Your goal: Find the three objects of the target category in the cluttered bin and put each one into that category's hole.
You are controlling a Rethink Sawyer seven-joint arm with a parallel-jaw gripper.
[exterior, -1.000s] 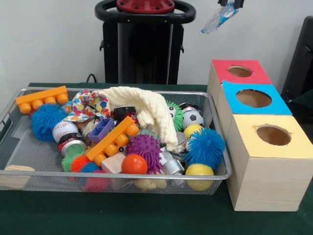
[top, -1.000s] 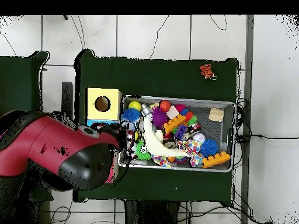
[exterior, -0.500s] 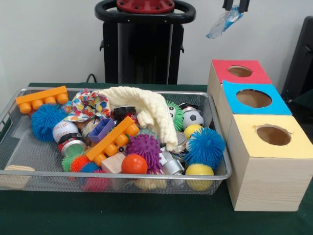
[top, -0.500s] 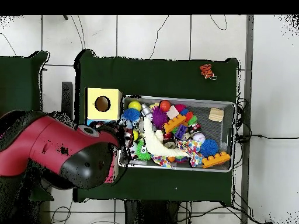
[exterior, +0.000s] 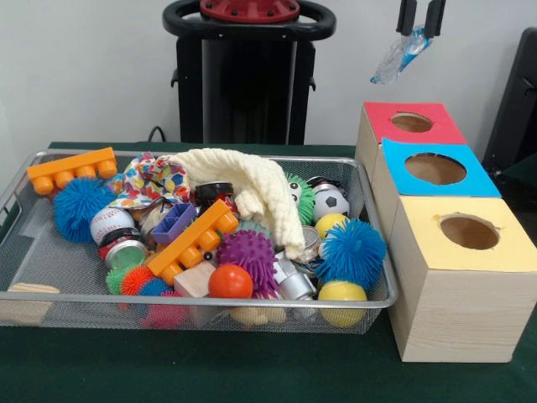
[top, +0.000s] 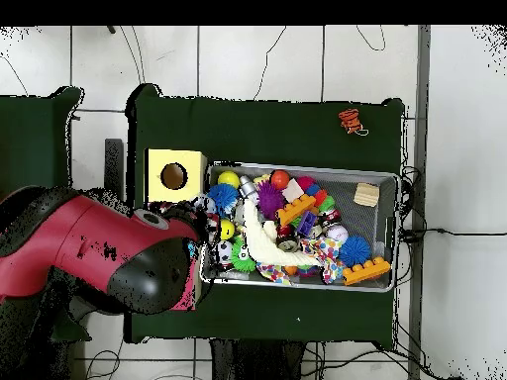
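In the front view the gripper hangs at the top edge, above and behind the red-surround box. Its two black fingers are pinched on a crumpled clear-and-blue plastic wrapper, which dangles below them in the air. The blue-surround hole sits in the middle of three pale wooden boxes, between the red one and the yellow-surround box. The wire mesh bin lies left of the boxes, crowded with toys: a cream knitted cloth, an orange building block, a purple spiky ball and a blue spiky ball.

In the overhead view the red arm covers the boxes beside the bin, leaving only the yellow-surround box exposed. The gripper is hidden there.
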